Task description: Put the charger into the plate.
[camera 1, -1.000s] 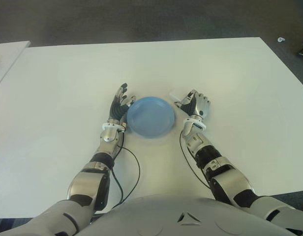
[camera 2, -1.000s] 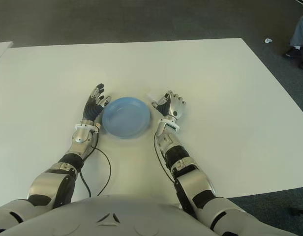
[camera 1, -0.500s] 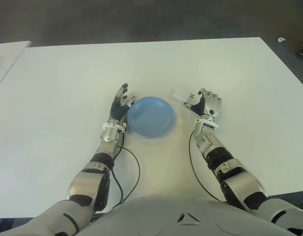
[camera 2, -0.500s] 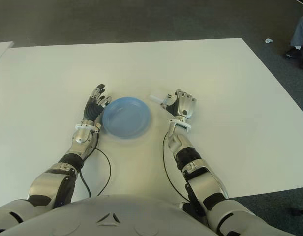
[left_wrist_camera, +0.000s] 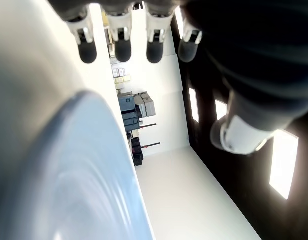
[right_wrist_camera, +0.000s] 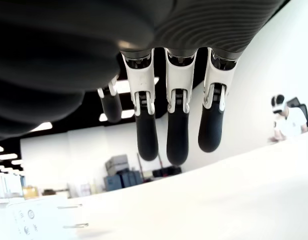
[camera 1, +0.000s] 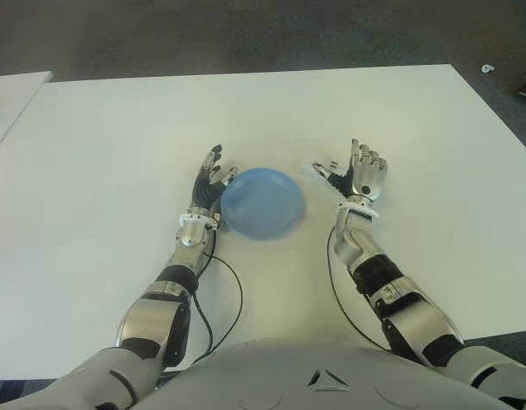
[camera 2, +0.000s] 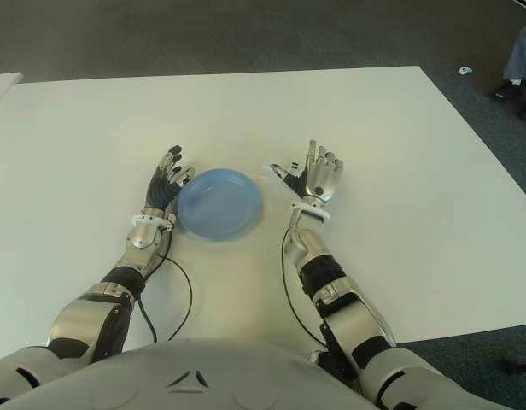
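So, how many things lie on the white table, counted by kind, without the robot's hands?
Blue plate: 1
White charger: 1
Total: 2

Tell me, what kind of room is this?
Probably an office or lab: a big white table on dark carpet, ceiling light panels, stacked equipment cases, and a seated person.

right robot hand [camera 1: 363,174] opened, charger [right_wrist_camera: 31,223] released
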Robot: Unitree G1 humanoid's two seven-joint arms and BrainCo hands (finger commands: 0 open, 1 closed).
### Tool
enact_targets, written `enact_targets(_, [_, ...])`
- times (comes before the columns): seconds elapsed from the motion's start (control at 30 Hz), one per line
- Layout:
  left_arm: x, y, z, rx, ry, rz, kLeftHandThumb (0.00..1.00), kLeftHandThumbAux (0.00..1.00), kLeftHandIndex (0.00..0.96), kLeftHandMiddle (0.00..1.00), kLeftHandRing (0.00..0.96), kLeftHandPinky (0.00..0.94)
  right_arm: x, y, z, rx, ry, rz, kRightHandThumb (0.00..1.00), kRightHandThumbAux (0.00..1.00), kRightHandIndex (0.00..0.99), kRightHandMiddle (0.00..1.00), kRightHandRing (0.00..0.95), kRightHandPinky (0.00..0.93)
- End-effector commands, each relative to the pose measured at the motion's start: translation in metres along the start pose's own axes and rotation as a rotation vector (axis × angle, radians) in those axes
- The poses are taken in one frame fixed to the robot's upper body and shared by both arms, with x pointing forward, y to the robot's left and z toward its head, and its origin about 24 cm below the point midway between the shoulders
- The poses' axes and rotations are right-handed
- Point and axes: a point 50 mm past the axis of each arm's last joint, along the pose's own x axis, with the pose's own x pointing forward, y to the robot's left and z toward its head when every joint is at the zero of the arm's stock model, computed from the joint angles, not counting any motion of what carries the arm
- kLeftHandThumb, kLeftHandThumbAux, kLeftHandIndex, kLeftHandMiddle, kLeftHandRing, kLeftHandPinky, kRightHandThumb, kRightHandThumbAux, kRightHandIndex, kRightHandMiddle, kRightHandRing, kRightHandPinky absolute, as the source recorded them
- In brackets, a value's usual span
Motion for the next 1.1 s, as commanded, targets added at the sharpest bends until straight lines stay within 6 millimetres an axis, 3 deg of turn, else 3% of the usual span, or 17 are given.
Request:
enact_targets(0.03, [-0.050,-0.006,-0.046,-0.004,0.235,-0.015,0.000,0.599,0.008,0.043,0.011,0.000,-0.003,-0.001,0.003,-0.030,0.010,0.038,0.338,0.073,0.000,0.000,0.000,0.000])
enact_targets(1.1, [-0.049,-0.007,-0.047,-0.009,0.254,-0.017,0.016,0.592,0.016,0.045,0.016,0.000,-0.004,-0.012,0.014,-0.077,-0.069,0.132,0.318,0.054,0.000,0.000,0.000,0.000])
